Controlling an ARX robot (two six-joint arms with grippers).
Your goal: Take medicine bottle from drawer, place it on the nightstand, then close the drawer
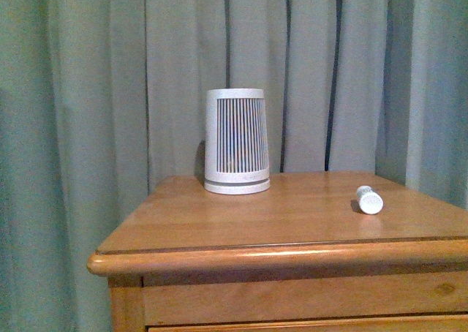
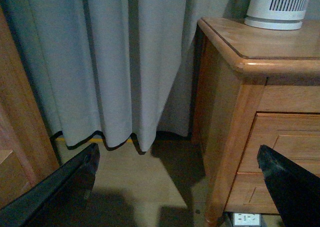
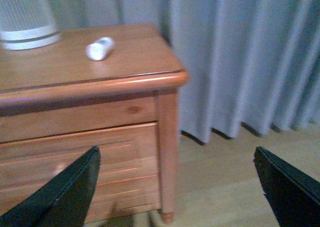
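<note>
The medicine bottle (image 1: 369,200) is seen lying on its side near the nightstand's (image 1: 219,229) right edge. The drawer (image 3: 75,159) appears closed. Both the left gripper (image 2: 175,187) and right gripper (image 3: 175,184) are spread, empty; little seems left.

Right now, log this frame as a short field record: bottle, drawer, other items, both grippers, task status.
medicine bottle: lying on its side on the nightstand top, toward the robot's right
drawer: appears shut, front flush with the frame
other item: white slatted device, upright at the back of the top, apart from the bottle
left gripper: open, empty, low beside the nightstand
right gripper: open, empty, off the nightstand's front corner
task status: looks complete
</note>
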